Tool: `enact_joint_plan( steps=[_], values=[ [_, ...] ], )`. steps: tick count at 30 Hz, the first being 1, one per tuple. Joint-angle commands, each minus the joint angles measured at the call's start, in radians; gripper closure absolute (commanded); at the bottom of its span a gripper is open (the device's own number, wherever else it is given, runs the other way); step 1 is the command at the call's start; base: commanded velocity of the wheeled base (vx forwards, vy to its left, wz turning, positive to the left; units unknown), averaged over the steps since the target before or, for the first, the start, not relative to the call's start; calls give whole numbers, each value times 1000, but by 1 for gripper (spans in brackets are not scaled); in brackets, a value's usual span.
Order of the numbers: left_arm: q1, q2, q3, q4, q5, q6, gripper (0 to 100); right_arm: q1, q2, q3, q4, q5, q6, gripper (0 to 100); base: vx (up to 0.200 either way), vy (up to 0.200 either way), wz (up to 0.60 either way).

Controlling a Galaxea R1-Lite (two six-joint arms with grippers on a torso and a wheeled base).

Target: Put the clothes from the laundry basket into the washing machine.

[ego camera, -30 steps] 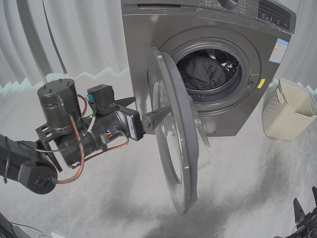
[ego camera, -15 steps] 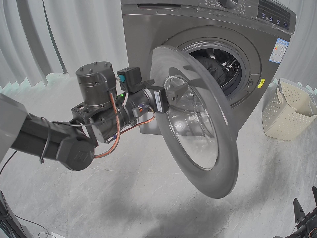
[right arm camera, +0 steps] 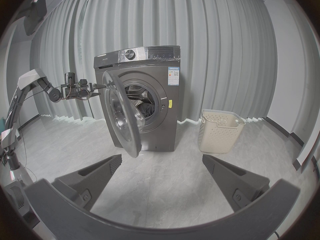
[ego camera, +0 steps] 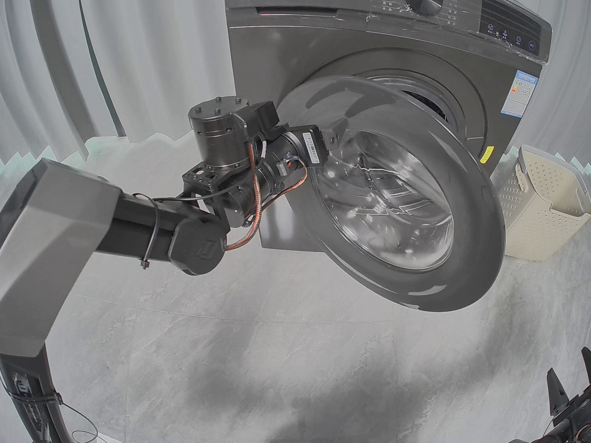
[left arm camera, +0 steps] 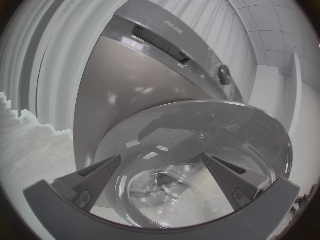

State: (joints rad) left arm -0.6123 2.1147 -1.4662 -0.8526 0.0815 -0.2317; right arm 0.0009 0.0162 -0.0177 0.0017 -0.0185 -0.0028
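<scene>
Clothes point(right arm camera: 145, 108), dark in colour, lie inside the drum of the washing machine point(right arm camera: 170, 130). We see them in the right wrist view, through the gap between the round opening and the door point(right arm camera: 121, 114). The door hangs on its hinge at the machine's left side and stands partly open, with its free edge out toward the room. In the head view its glass window and grey ring cover nearly all of the opening, and only a thin slice of the drum shows above the door's upper rim.

The left gripper point(left arm camera: 160, 159) is at the outer face of the door, near the upper part of the ring on the hinge side. Its two fingers point(left arm camera: 100, 174) are spread wide apart and grasp nothing. Their tips are very close to the shiny face. Whether they really touch it we cannot say, because the reflections confuse the view. The left arm is stretched out above the floor point(ego camera: 277, 352).

The right gripper point(right arm camera: 161, 158) is high above the floor, in front of the machine and well apart from it. Its fingers are also released, with nothing between them.

The laundry basket point(right arm camera: 218, 135), cream and perforated, stands upright on the floor just beside the machine's right front corner, near the curtain point(right arm camera: 216, 50).
</scene>
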Motion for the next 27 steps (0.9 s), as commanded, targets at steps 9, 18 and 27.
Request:
enact_joint_plan(
  steps=[9, 18, 27],
  values=[
    [6, -137, 202, 17, 23, -28, 0, 1, -16, 16, 0, 0, 0, 0, 0, 0, 0],
    [-24, -815, 919, 33, -5, 37, 0, 1, -16, 16, 0, 0, 0, 0, 0, 0, 0],
    [102, -1174, 1241, 81, 0, 209, 0, 1, -16, 16, 0, 0, 0, 0, 0, 0, 0]
  ],
)
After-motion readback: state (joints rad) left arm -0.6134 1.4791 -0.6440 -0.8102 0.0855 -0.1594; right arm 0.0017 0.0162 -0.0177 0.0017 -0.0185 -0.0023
